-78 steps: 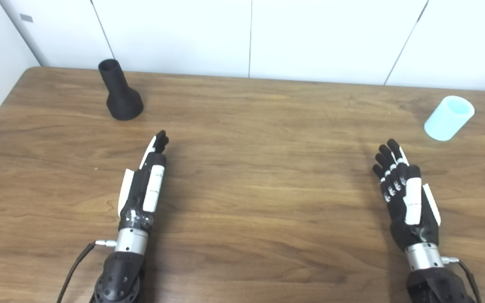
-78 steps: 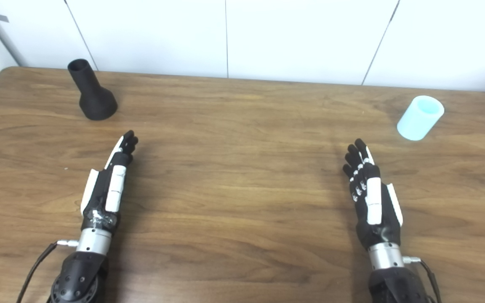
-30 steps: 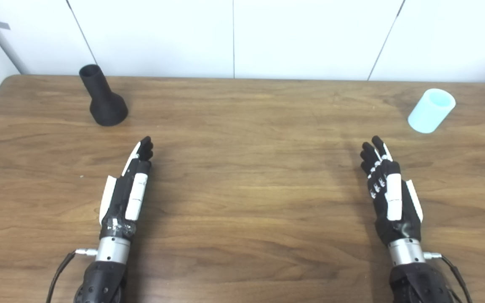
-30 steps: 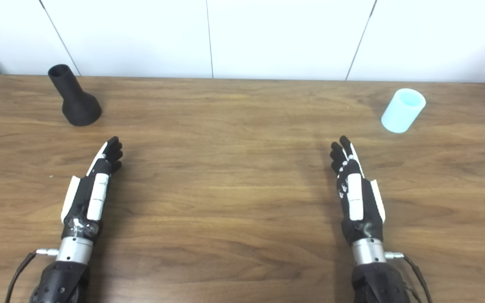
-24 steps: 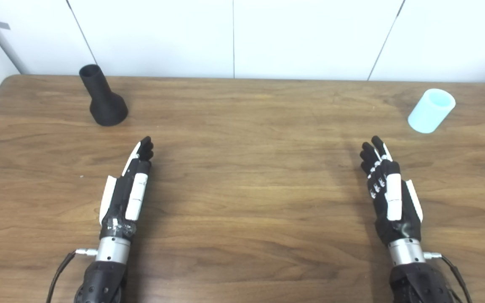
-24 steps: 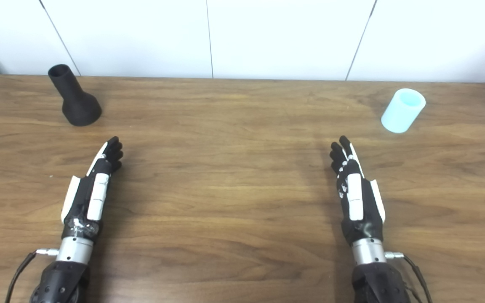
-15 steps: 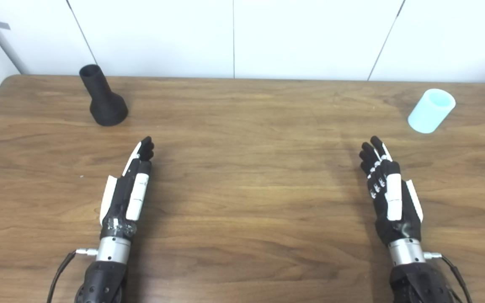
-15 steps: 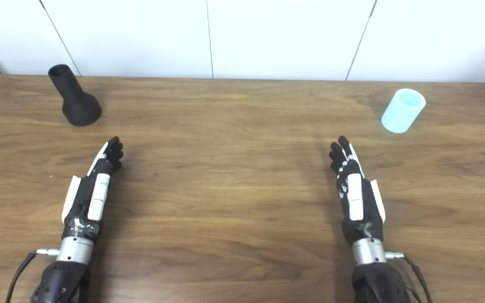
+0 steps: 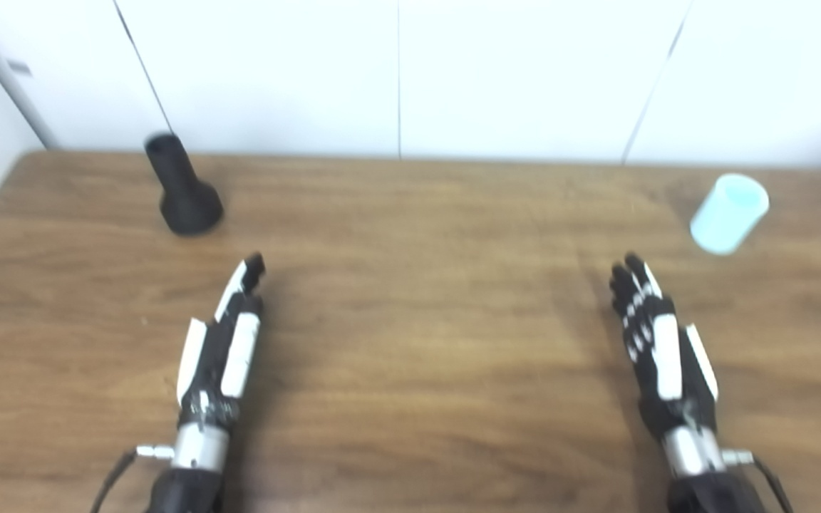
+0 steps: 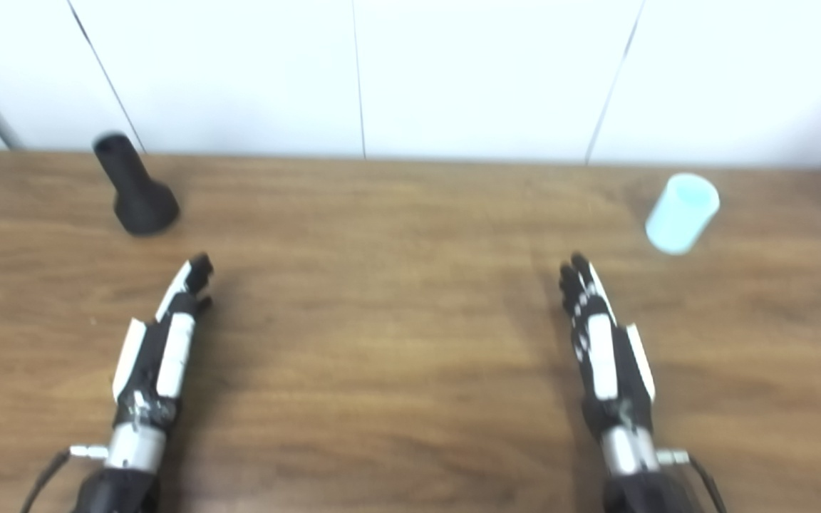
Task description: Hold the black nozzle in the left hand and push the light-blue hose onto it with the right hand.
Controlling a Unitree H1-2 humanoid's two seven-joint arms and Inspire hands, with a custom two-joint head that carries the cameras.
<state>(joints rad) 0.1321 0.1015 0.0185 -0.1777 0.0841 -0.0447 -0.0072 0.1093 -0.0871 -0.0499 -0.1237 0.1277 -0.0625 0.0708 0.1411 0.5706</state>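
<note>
Nearest, the left hand (image 9: pixel 221 342) and right hand (image 9: pixel 656 342) are seen flat over the worktop (image 9: pixel 417 320), fingers extended and holding nothing. Farther off, at 11 o'clock, the black nozzle (image 9: pixel 181 187) stands upright; it is judged rigid and best gripped round its flared base. At 1 o'clock the light-blue hose (image 9: pixel 729 214) (probably light, slightly pliable) should be held mid-wall.

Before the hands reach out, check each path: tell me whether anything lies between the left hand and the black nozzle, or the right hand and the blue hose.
Nothing visible does. Only bare table lies between the left hand and black nozzle, and between the right hand and light-blue hose.
</note>
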